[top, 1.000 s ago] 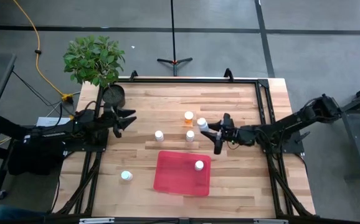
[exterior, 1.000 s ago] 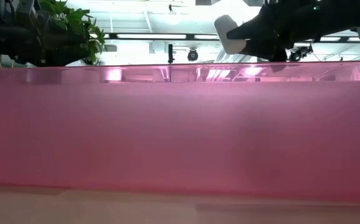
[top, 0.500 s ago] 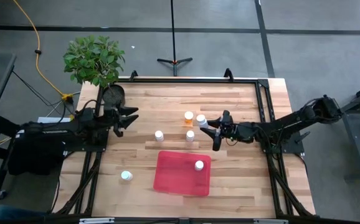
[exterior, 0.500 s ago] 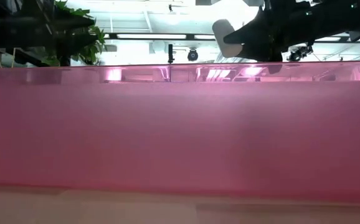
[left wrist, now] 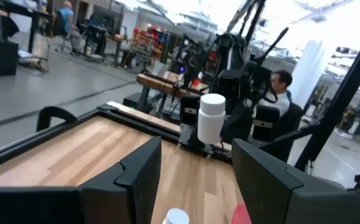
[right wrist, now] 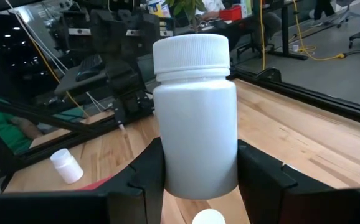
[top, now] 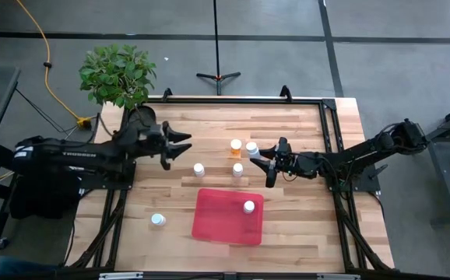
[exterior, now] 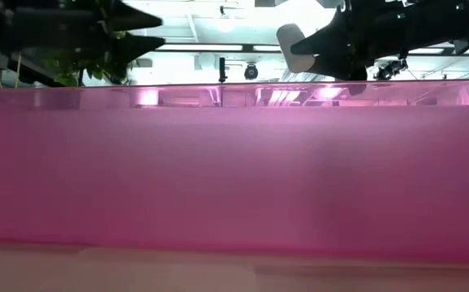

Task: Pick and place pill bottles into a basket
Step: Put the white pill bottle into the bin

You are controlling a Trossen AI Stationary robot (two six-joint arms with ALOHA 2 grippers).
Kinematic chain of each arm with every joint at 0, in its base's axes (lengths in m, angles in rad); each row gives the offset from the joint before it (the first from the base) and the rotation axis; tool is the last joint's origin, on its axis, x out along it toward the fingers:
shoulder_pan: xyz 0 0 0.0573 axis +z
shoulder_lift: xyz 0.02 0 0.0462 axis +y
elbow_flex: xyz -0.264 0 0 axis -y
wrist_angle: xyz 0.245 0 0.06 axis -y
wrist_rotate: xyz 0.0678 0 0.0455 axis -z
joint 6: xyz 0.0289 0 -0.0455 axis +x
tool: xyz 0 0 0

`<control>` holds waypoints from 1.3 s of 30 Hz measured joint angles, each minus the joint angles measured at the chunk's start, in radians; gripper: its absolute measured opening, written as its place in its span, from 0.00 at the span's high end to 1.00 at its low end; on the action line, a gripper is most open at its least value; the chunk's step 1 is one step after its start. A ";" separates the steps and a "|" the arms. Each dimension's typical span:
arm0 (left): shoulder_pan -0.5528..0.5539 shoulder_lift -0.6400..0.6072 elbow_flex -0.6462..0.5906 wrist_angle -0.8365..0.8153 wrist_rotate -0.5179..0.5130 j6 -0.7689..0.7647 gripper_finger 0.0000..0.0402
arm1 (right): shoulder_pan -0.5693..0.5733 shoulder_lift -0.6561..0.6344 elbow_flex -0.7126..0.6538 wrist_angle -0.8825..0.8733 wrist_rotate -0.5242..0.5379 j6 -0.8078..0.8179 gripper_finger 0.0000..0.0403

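Note:
My right gripper [top: 260, 158] is right of the table's centre and is shut on a white pill bottle [right wrist: 195, 124], held above the wood. An amber bottle [top: 236, 146] and two white ones [top: 238, 169] [top: 199, 169] stand on the table. Another white bottle [top: 158, 220] stands near the front left. The red basket [top: 221, 222] lies at the front centre with one bottle [top: 249, 207] standing in it. My left gripper [top: 180, 148] hovers open, left of the bottles, with nothing between its fingers. My right gripper pinches the white bottle's lower body [right wrist: 167, 177] between its two fingers [right wrist: 264, 183], one on each side. The fingers come in about level from the table's right side. The bottle is cap up and lifted clear of the table [exterior: 295, 40].
A potted plant [top: 118, 74] in a black round pot [top: 142, 118] stands at the table's far left corner. A black frame [top: 330, 117] runs along the table's edges. A person [left wrist: 283, 81] sits in the room beyond the table.
My left gripper has risen and gone toward the table's right edge, nearer the standing bottles, still open. My right gripper has kept still with its bottle.

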 joint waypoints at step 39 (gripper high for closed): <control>-0.059 0.779 0.648 0.002 0.148 -0.010 0.11 | -0.057 0.000 0.001 0.122 -0.119 -0.076 0.63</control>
